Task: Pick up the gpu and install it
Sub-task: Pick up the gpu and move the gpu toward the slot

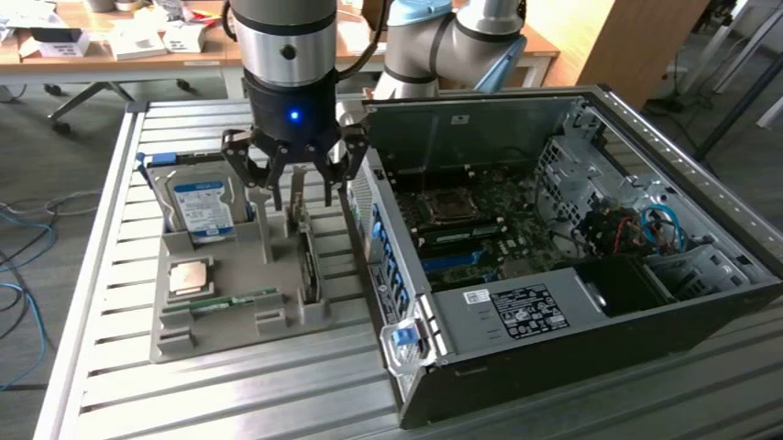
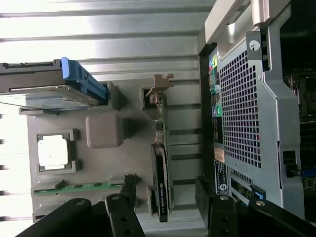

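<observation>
**Item 1, gripper** (image 1: 300, 195): on the Universal Robots arm, hanging over the grey parts tray (image 1: 275, 316). Jaws spread wide, holding nothing. In the wrist view the gripper (image 2: 165, 210) shows one dark finger to each side of the card's line.

**Item 2, gpu** (image 1: 308, 261): thin card standing on its long edge in a narrow tray slot, on the side of the tray nearest the computer case (image 1: 588, 302). Not yet picked up. It sits directly beneath the gripper, in line with the gap between the jaws. In the wrist view the gpu (image 2: 161, 163) is seen edge-on, its silver bracket at the end away from the fingers. Whether a finger touches the card cannot be told.

**Item 3, hard drive** (image 1: 202, 209): silver with a blue label, upright in a tray pocket at the exterior view's left of the gripper.

**Item 4, processor chip** (image 1: 190, 275): flat in a square recess, near the tray's left edge in the exterior view.

**Item 5, memory stick** (image 1: 226, 301): green, lying in a slot just beside the chip.

**Item 6, computer case**: side panel off, motherboard exposed, just beside the tray on the exterior view's right.

**Item 7, bench** (image 1: 123, 394): slatted metal, carrying both tray and case.
</observation>
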`<move>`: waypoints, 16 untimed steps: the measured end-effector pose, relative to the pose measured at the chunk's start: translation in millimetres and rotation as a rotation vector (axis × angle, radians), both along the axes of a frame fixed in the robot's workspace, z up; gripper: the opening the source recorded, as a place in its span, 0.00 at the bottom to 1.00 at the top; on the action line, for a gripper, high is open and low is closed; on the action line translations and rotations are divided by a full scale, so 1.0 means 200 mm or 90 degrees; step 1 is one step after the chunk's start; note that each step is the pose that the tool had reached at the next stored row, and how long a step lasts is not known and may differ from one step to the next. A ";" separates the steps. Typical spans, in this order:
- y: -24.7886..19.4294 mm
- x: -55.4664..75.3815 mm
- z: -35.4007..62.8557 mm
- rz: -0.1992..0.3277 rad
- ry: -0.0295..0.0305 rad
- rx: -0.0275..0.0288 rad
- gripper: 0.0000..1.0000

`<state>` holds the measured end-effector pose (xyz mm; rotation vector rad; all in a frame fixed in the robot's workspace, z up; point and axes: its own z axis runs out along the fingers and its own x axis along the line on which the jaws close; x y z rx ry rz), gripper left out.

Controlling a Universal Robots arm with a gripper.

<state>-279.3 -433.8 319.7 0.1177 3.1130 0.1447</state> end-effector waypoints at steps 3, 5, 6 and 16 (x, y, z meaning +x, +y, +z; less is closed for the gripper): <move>0.000 0.00 0.000 0.000 0.0001 -0.0001 0.60; 0.000 0.00 -0.001 0.000 -0.0001 0.0001 0.60; 0.000 0.00 -0.002 0.000 -0.0002 0.0002 0.60; 0.000 0.03 -0.004 0.000 -0.0001 0.0001 0.60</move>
